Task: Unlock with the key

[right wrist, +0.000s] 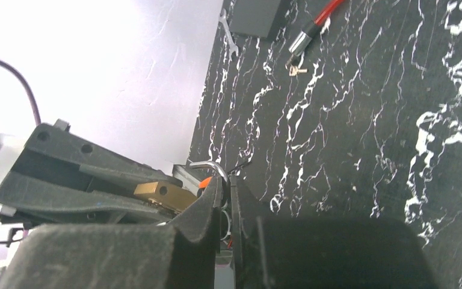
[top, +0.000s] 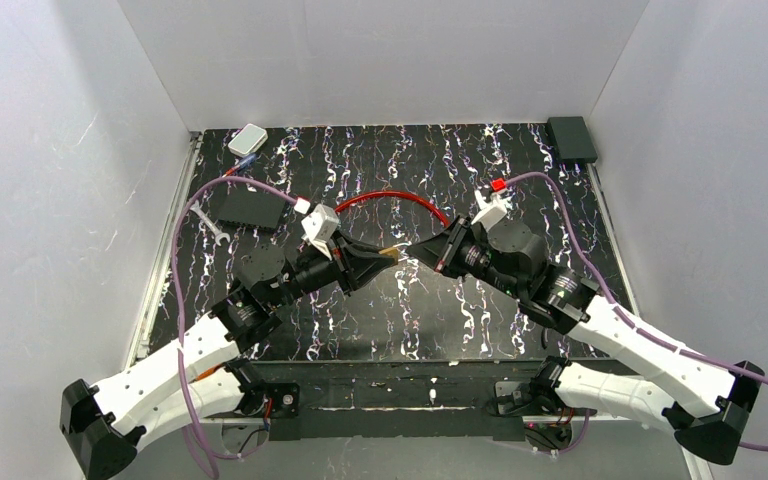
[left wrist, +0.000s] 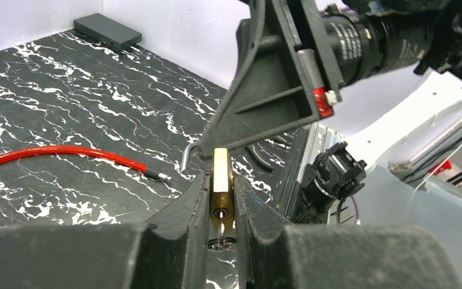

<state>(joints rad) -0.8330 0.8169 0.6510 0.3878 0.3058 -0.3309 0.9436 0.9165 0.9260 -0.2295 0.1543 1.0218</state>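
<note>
A brass padlock (left wrist: 221, 183) is clamped edge-on between my left gripper's (left wrist: 221, 174) fingers, above the table. A key (left wrist: 221, 227) with a wire ring sticks out of its keyhole, toward the left wrist camera. My right gripper (right wrist: 227, 179) meets it from the opposite side, shut on the steel shackle (right wrist: 207, 166). In the right wrist view the padlock body (right wrist: 159, 194) shows an empty shackle hole. In the top view both grippers, left (top: 390, 256) and right (top: 409, 252), nearly touch tips mid-table.
A red cable (top: 390, 200) arcs across the table behind the grippers; its metal end (right wrist: 301, 42) lies by a small loose key (right wrist: 296, 70). A black box (top: 247, 207) and wrench (top: 210, 222) lie left. A white box (top: 248, 139) and black box (top: 571, 138) sit at the back.
</note>
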